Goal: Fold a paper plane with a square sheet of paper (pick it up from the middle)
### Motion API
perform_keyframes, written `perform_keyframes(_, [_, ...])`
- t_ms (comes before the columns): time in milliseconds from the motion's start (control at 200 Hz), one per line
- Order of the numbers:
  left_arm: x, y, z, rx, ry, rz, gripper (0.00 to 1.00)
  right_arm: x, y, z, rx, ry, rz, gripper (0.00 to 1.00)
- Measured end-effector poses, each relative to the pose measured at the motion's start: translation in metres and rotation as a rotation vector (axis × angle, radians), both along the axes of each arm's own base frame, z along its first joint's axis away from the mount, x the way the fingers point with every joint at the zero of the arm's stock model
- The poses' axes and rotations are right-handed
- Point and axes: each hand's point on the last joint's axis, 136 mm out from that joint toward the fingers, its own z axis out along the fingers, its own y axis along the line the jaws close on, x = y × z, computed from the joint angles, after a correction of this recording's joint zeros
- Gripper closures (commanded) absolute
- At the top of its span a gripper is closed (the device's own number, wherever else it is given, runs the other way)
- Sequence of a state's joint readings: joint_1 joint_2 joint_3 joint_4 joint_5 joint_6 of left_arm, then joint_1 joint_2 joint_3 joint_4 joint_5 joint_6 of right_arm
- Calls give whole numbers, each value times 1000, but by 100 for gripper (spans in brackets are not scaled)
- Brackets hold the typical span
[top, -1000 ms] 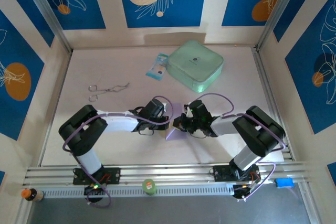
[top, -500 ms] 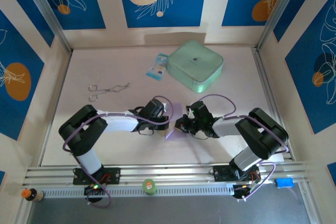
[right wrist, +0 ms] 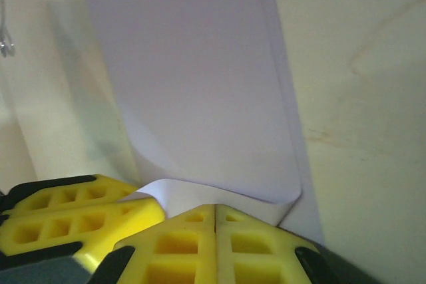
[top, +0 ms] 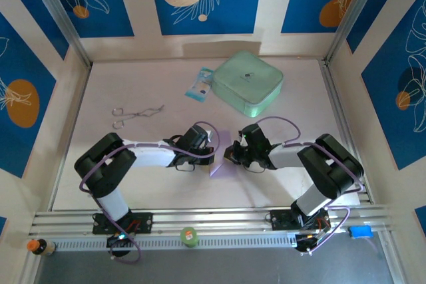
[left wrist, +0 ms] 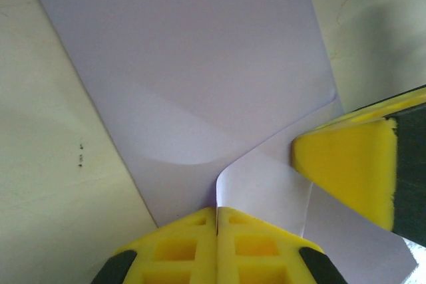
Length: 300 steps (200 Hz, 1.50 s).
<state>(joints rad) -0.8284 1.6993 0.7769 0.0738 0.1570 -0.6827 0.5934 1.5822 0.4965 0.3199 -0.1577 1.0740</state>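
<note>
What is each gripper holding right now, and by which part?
Both hold the paper. The left gripper and right gripper each have their fingers shut on a lifted fold of it, pinching close beside each other.

The square sheet of paper [left wrist: 200, 64] is plain pale lavender. The left fingers [left wrist: 180, 247] and right fingers [right wrist: 256, 244] are bright yellow, edged in black. The bench [top: 133, 84] is off-white. The case [top: 248, 83] is mint green, the packet [top: 200, 84] blue and white. The wall panels [top: 219, 11] are deep blue with white leaf outlines and cream and orange discs.
</note>
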Motion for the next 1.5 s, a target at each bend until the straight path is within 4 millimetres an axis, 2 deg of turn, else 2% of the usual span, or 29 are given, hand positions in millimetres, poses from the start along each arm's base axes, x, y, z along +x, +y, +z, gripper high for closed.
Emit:
perform_keyframes(215, [0, 0, 0, 0, 0, 0, 100, 2, -5, 3, -11, 21, -9, 100])
perform_keyframes(425, [0, 0, -1, 0, 2, -2, 100, 22, -4, 26, 17, -38, -11, 100])
perform_keyframes(555, [-1, 0, -1, -2, 4, -3, 100, 24, -9, 16, 7, -14, -28, 100])
perform_keyframes(675, [0, 0, 0, -3, 5, -2, 100, 17, -20, 0, -22, 25, -50, 100])
perform_keyframes(980, [0, -1, -1, -8, 4, -5, 100, 22, -27, 3, 8, 4, -77, 100])
perform_keyframes(1100, [0, -1, -1, -8, 4, -5, 100, 24, -23, 15, 26, -34, -59, 100])
perform_keyframes(1210, [0, -1, 0, -8, 4, -5, 100, 17, -11, 22, 50, -49, -8, 100])
perform_keyframes(1345, [0, -1, -1, -8, 4, -5, 100, 7, 3, 22, 70, -42, 43, 100])
perform_keyframes(1500, [0, -1, 0, -8, 4, -5, 100, -3, 11, 11, 69, -1, 70, 100])
